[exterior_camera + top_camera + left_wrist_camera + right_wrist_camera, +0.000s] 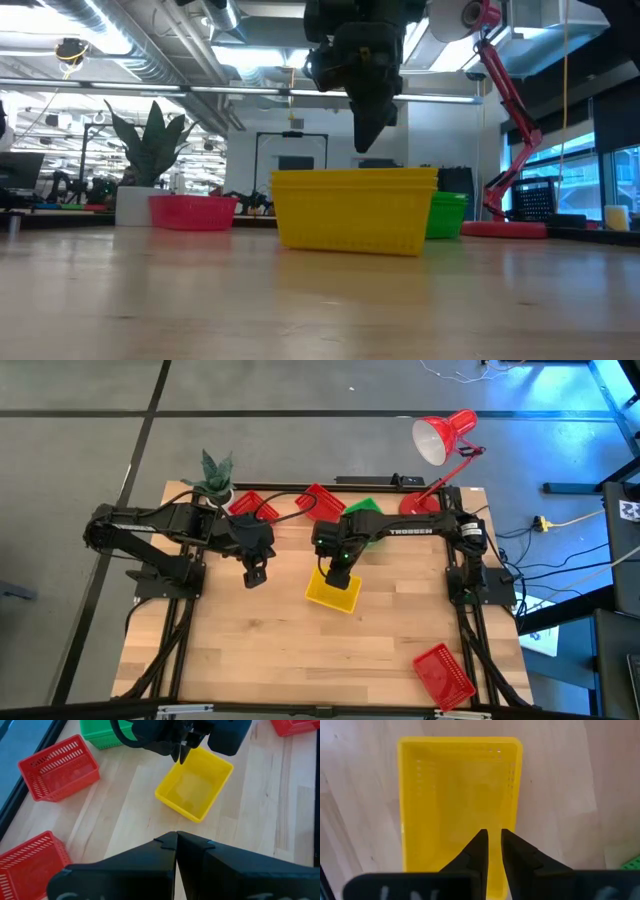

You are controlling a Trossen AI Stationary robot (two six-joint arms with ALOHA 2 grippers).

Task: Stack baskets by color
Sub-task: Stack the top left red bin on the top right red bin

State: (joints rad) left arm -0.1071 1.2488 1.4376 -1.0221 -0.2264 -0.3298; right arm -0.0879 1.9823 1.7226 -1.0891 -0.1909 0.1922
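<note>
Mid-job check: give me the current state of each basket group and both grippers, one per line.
yellow baskets: nested stack on the table centre, upright, not gripped.
green basket: upright behind the yellow stack.
red baskets at the back: two, apart, unstacked.
red basket at the front right: alone, upright.
right gripper: above the yellow stack, slightly parted, empty.
left gripper: shut, empty, beside the stack.

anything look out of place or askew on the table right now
One red basket sits alone at the near right corner of the table, far from the other red baskets at the back edge, and lies skewed to the table edge. The yellow basket in the middle also sits slightly rotated.
</note>
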